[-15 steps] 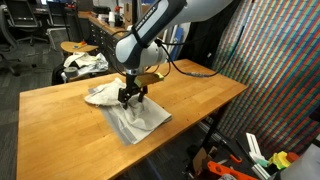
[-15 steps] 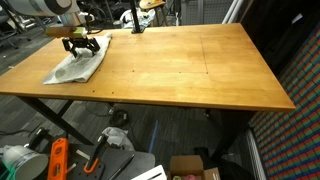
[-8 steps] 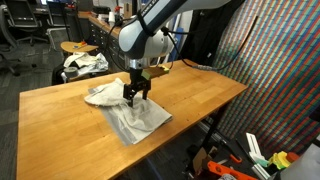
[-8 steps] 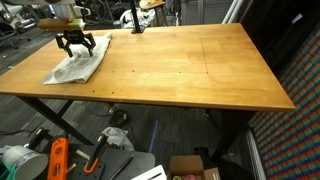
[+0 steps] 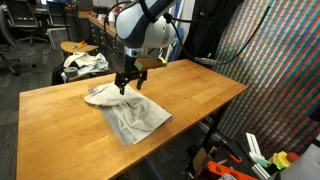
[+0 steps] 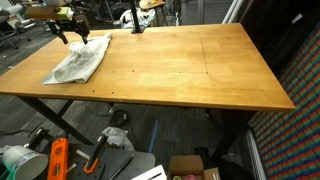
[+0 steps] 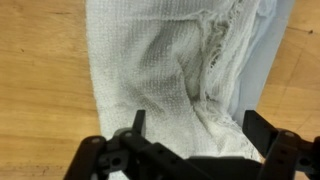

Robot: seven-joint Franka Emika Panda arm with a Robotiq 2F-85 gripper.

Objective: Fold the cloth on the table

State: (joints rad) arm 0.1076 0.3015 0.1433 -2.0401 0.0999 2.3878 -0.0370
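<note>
A white, rumpled cloth point(image 5: 125, 110) lies on the wooden table point(image 5: 190, 95); it also shows in an exterior view point(image 6: 78, 62) and fills the wrist view point(image 7: 170, 70). It is partly folded over itself, with a bunched edge at one end. My gripper point(image 5: 125, 82) hangs above the cloth's bunched end, clear of it; it also shows in an exterior view point(image 6: 70, 32). Its fingers are spread apart and hold nothing. In the wrist view the two fingertips point(image 7: 195, 125) frame the cloth below.
The table point(image 6: 190, 60) has open wood beyond the cloth. Chairs and clutter stand behind it point(image 5: 80, 60). Tools and boxes lie near the table. A patterned wall panel point(image 5: 275, 70) stands beside the table.
My gripper has risen from the cloth, moving up and back. The cloth stays lying on the table.
</note>
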